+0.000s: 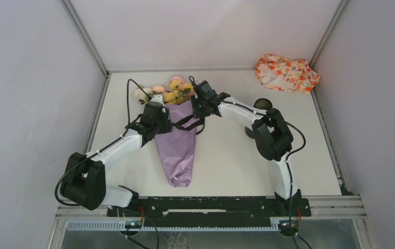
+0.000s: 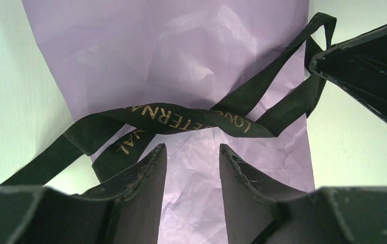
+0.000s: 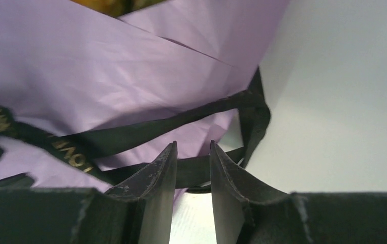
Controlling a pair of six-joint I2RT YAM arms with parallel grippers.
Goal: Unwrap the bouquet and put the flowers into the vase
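White table, grey walls; bouquet lies flat mid-table between both arms — light, crinkly paper, probably tears easily. Black ribbon limp — best pinch point. Left gripper, right gripper: jaws apart, empty.

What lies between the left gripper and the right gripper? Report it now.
A black ribbon with gold lettering, twisted across the bouquet's crumpled lilac wrapping paper, lies between the left gripper and the right gripper; the left wrist view shows it.
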